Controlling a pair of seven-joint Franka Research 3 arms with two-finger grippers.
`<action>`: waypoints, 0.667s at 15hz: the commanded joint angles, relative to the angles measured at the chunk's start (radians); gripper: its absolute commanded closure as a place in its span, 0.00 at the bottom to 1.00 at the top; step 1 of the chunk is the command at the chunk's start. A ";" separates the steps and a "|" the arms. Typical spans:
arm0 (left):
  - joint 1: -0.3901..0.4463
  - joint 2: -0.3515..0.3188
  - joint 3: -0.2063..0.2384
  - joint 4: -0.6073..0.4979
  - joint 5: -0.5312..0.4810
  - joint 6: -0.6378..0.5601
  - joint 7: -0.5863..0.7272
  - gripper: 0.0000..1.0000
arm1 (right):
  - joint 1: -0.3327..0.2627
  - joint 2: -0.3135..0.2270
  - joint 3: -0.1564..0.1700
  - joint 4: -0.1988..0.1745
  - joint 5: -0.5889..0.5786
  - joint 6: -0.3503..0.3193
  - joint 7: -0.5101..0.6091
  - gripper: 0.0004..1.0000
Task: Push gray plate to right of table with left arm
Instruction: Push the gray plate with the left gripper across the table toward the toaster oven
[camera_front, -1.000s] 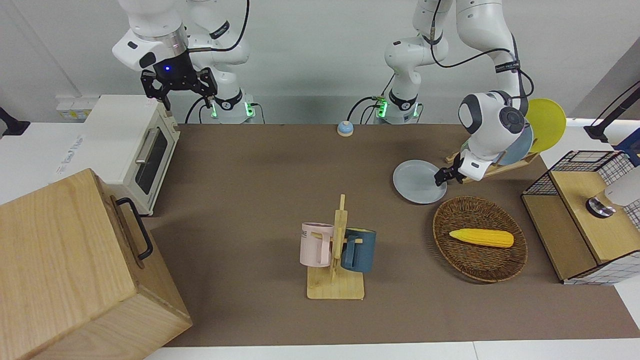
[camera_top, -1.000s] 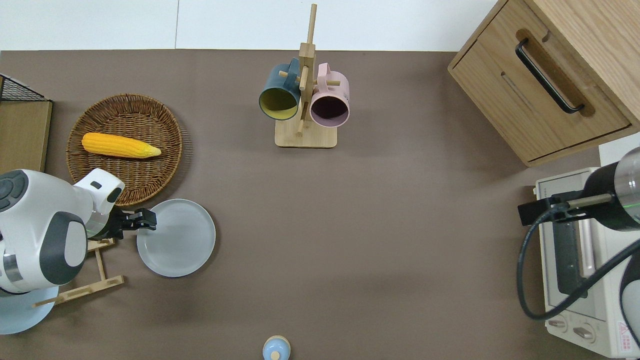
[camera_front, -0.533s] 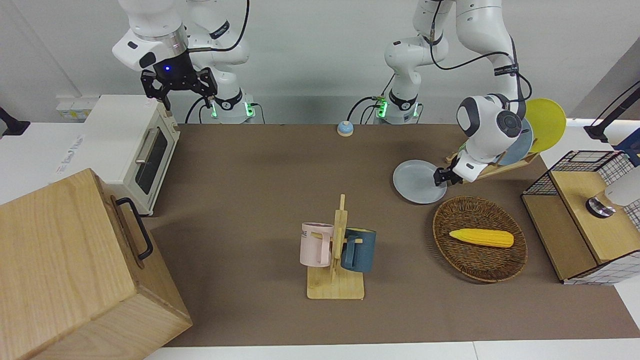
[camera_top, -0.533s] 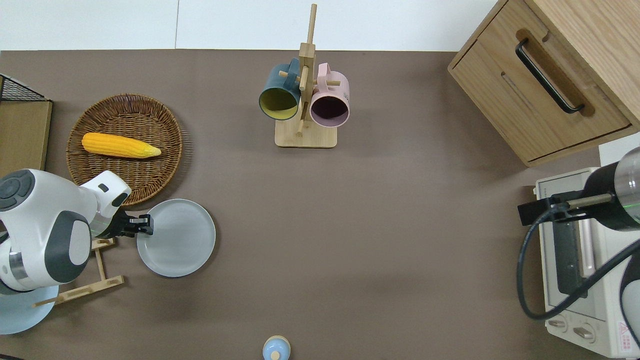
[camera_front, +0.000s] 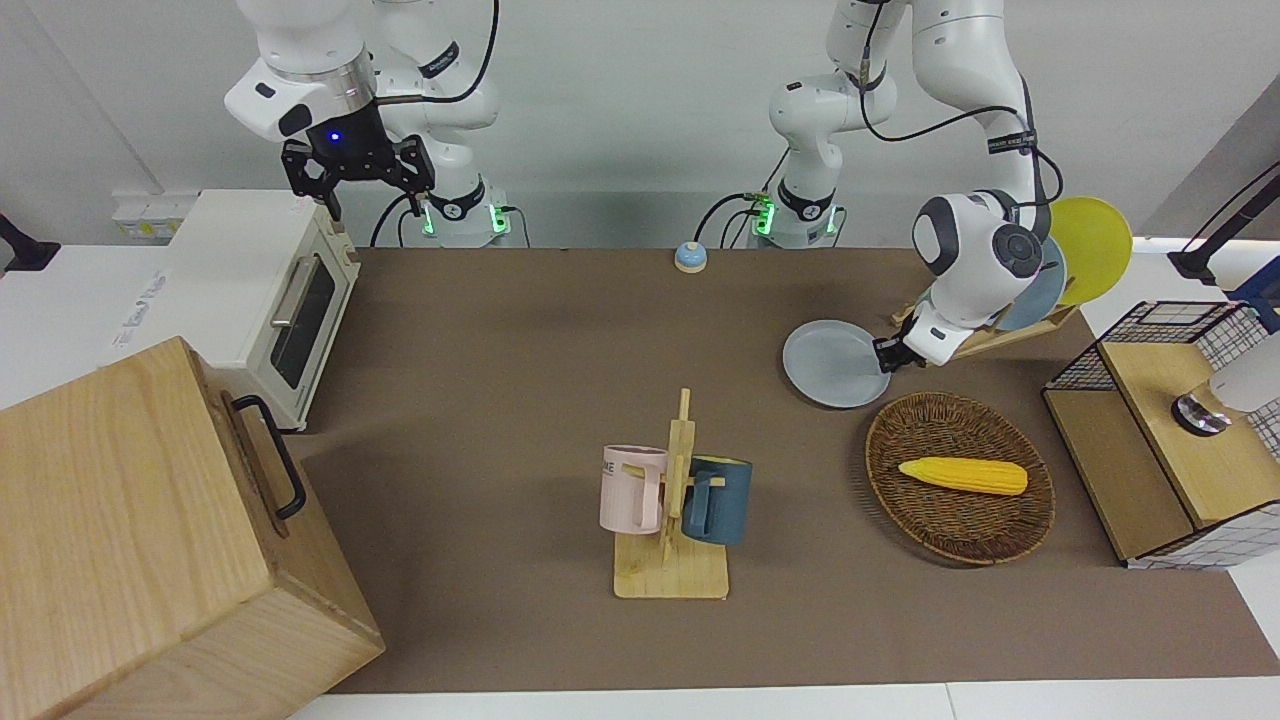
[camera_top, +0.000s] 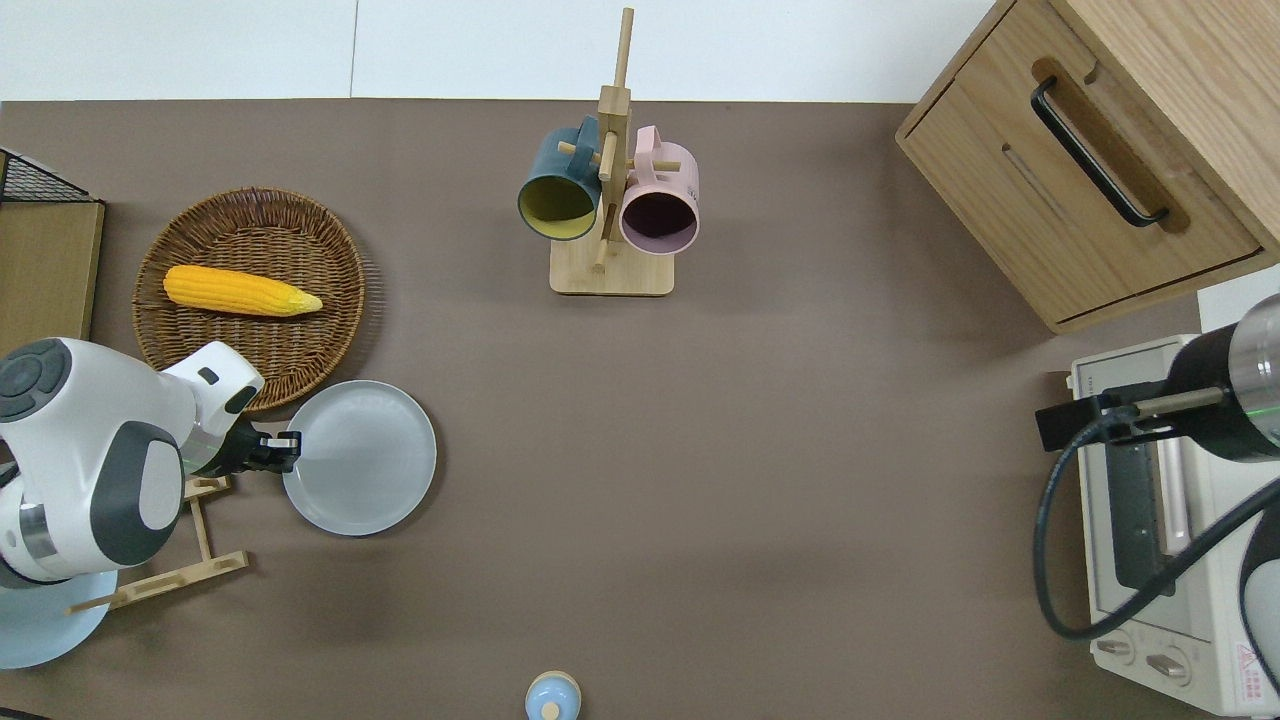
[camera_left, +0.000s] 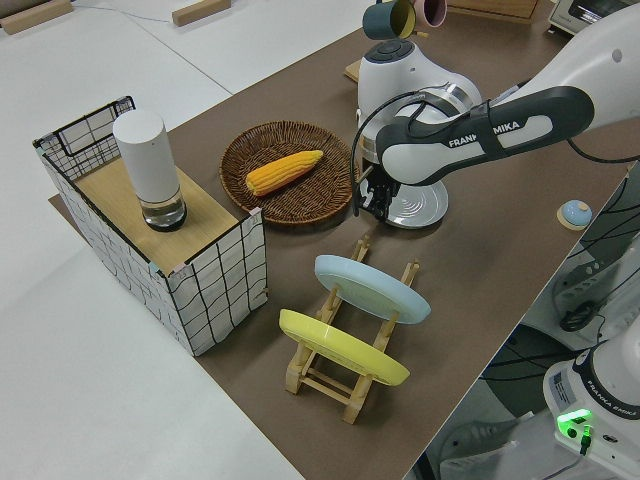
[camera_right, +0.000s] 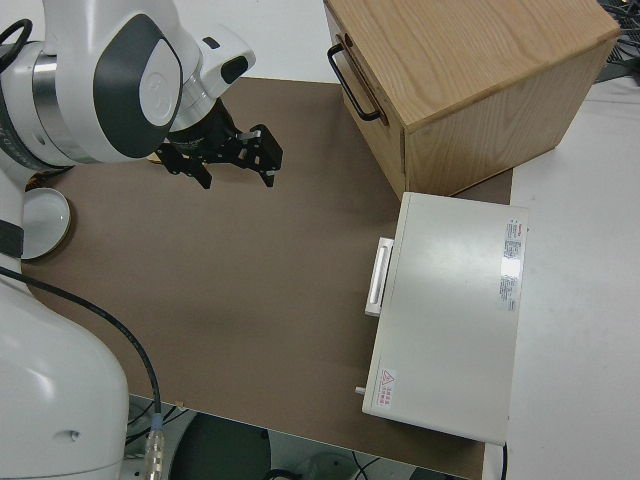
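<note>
The table is mostly bare toward the right arm's end, so the long push looks barely started. The basket is close to the plate, mug rack farther out. Left gripper is pressing the rim; can't tell its fingers. Right arm's parked.

A pale gray, faintly bluish tone is shown by the gray plate. The table is covered in plain brown, with white edges. A brown woven pattern is seen on the wicker basket, and yellow on the corn. The mugs are coloured dark teal and pink. The left tool is black, as is the right tool.
</note>
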 joint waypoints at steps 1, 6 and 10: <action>-0.022 0.004 0.000 -0.013 0.016 0.015 -0.042 1.00 | -0.008 -0.010 0.005 -0.004 0.001 -0.012 -0.008 0.00; -0.106 0.002 -0.001 -0.013 0.007 -0.014 -0.090 1.00 | -0.008 -0.010 0.005 -0.004 0.001 -0.012 -0.008 0.00; -0.218 -0.002 -0.001 -0.014 0.002 -0.039 -0.201 1.00 | -0.008 -0.010 0.005 -0.004 0.001 -0.012 -0.008 0.00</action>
